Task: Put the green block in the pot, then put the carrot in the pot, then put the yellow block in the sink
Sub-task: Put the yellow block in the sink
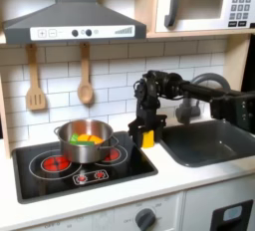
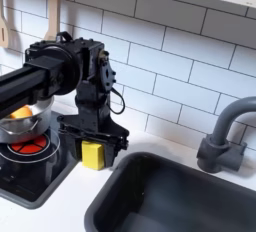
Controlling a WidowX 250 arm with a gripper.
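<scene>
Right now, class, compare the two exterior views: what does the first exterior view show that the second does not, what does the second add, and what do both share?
First exterior view alone: the grey range hood, the white microwave, two wooden utensils hanging on the tiles, and green and orange pieces inside the round shiny steel pot.

Second exterior view alone: the dark curved faucet seen close up, beside the basin.

Both share: the black gripper around the small yellow block, the pot, the black stovetop, and the dark grey sink.
</scene>
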